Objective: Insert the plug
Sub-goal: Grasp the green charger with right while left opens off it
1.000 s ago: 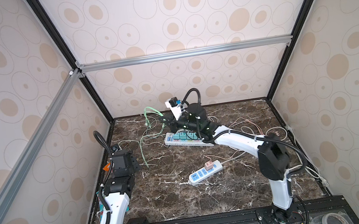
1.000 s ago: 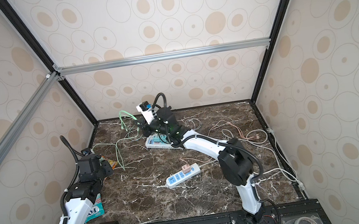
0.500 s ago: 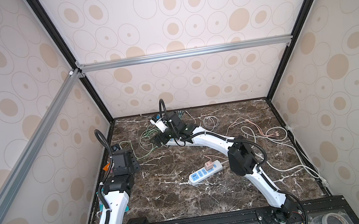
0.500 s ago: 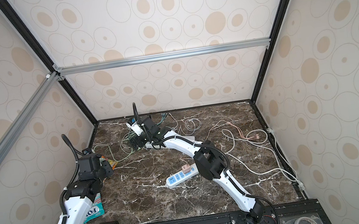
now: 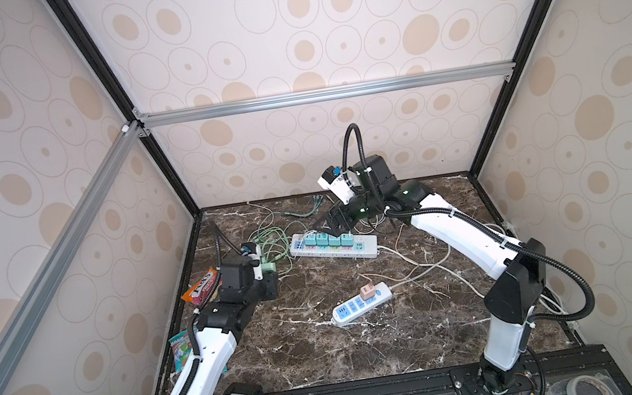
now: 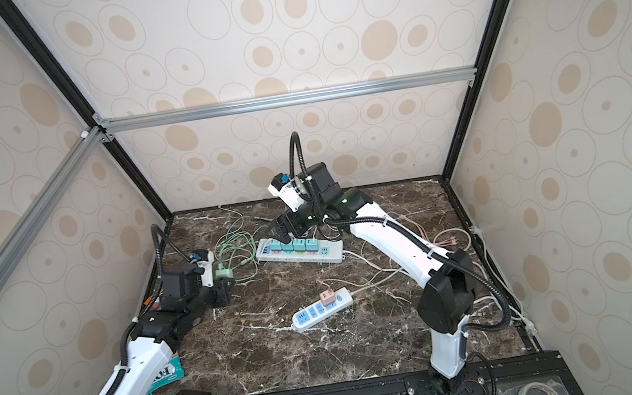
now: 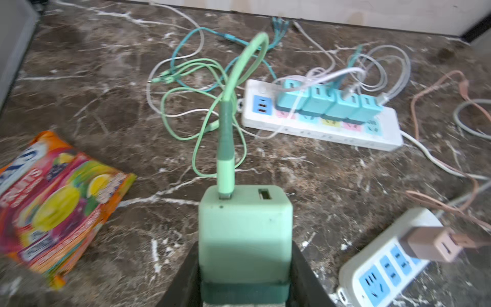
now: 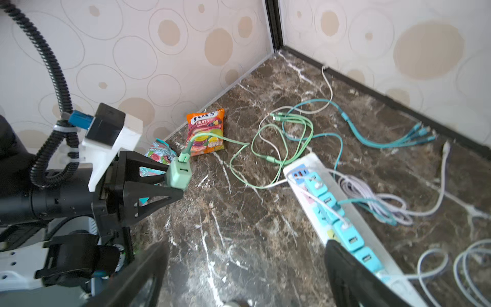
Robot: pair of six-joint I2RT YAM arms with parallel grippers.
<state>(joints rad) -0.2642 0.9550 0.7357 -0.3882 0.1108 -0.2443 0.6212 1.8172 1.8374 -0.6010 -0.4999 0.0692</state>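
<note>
Green plug (image 7: 245, 226) is gripped by the left end effector (image 7: 244, 245) near the long power strip (image 7: 388, 130). The right end effector (image 8: 244, 245) is seen open above it.

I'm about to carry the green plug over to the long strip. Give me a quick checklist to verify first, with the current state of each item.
1. Grip on green plug: ok, clamped between the fingers of the left gripper.
2. Prong orientation: cannot tell, the prongs are hidden.
3. Free socket on long power strip: ok, the coloured row beside the four teal chargers looks unoccupied.
4. Green cable free to follow: cannot tell, it loops among other cables near the strip's end.
5. Strip steadied: not ok, the right gripper is open and holds nothing.
</note>
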